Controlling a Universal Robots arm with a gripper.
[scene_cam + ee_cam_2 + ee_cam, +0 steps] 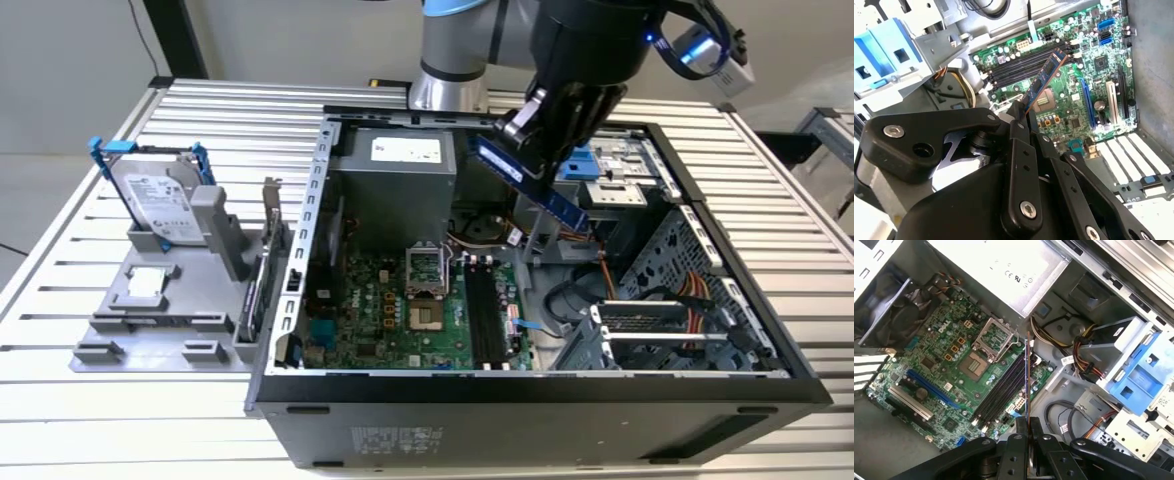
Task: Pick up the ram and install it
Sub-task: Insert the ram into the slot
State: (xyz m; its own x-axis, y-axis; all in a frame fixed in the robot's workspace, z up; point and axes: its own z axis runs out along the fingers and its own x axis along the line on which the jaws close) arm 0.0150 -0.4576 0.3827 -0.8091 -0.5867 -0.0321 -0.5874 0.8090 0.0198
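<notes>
The gripper [521, 135] was clamped on the ram [554, 200], fingers pinched around the middle of the stick, and there it hung in the air over the open case [534, 410]. From the exterior view the ram sloped, blue face showing, its low end towards the exterior view's right, just beside the blue cage [582, 165].

Over to the second wrist view: the gripper [1021, 114] had the ram [1045, 77] poking out from between the black fingers [1018, 132]. The stick pointed towards the slots [1021, 65] on the motherboard [1074, 80], clear of them, nothing touching.

And edge-on in the first wrist view, the ram [1026, 375] was a thin line rising from the gripper [1026, 426]. It lay at an angle to the slots [999, 392] and was not seated in any. Beside those slots sat the socket [995, 340], and past it the power supply [1004, 270]. The cage [1134, 380] stood off to the side, with orange and yellow cables [1088, 360] next to it.

Out on the exterior view's left, well apart from the case, the hard drive [158, 205] stood upright in a grey holder [147, 320] on the slatted table [80, 430].
</notes>
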